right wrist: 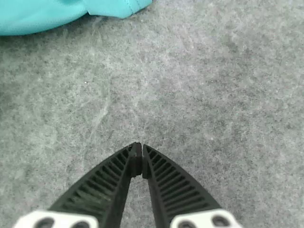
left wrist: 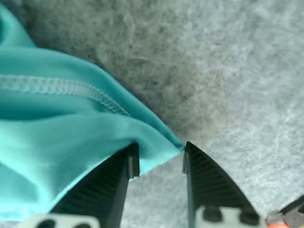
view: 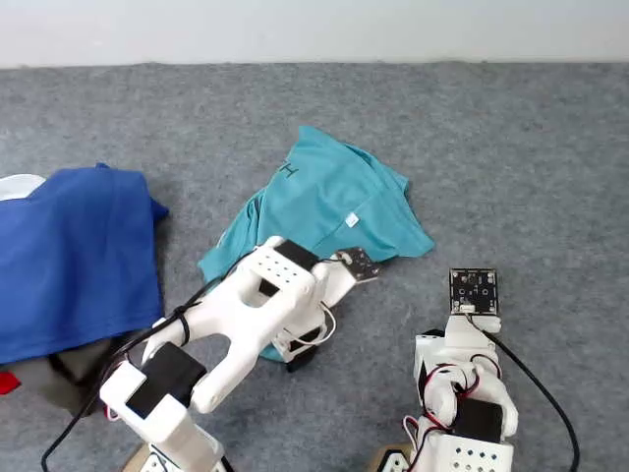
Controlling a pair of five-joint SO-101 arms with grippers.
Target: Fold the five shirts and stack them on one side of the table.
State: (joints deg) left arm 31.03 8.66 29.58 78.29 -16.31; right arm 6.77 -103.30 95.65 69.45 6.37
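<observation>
A crumpled teal shirt (view: 334, 202) lies mid-table on the grey felt. My left arm (view: 265, 295) bends over its near edge. In the left wrist view my left gripper (left wrist: 159, 159) is open, with a hemmed corner of the teal shirt (left wrist: 71, 142) lying between its two black fingers (left wrist: 130, 164). My right gripper (right wrist: 138, 160) is shut with nothing in it, over bare felt and short of the teal shirt's edge (right wrist: 57, 12). A blue shirt (view: 74, 256) is spread at the left side.
Under the blue shirt's near edge show a dark grey garment (view: 59, 379) and a bit of red (view: 8, 382); something white (view: 20, 185) peeks out behind it. My right arm (view: 462, 393) stands at the near right. Bare felt (view: 531, 177) stretches across the right.
</observation>
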